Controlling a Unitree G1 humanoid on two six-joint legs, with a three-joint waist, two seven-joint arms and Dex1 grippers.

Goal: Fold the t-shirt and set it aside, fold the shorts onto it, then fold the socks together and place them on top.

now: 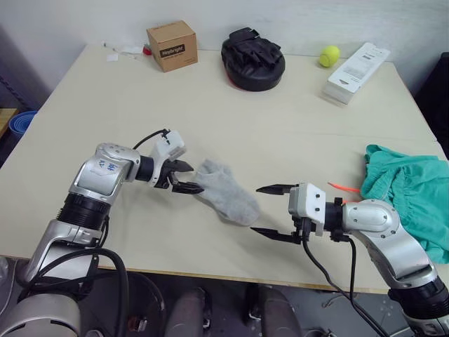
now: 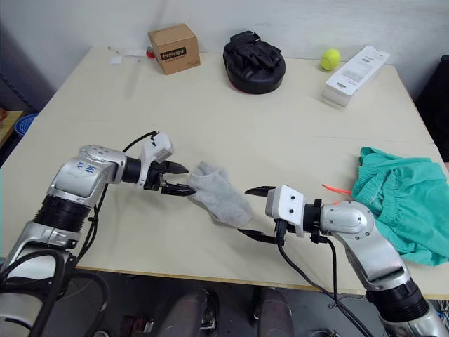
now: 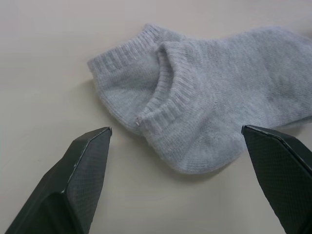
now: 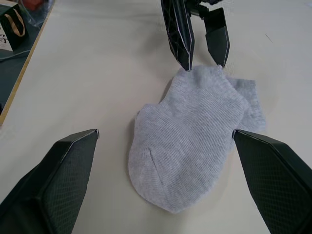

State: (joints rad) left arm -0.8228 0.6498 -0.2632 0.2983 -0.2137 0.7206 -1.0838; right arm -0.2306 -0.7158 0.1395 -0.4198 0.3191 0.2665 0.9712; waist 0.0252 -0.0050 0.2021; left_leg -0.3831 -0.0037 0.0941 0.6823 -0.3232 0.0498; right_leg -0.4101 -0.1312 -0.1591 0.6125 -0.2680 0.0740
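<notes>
Head views: grey socks (image 1: pixel 226 199) stacked flat near table (image 1: pixel 231 119) front edge, between left gripper (image 1: pixel 184 177) and right gripper (image 1: pixel 277 211), both spread wide, holding nothing. Teal shorts (image 1: pixel 410 191) bunched at right, cut off by frame.

Left wrist view: cuffs overlapped. Probably soft, light, limp; best pinched at doubled cuff.

Right wrist view: toes nearest, left gripper's tips at cuffs. Red t-shirt perhaps under shorts; hard to tell.
</notes>
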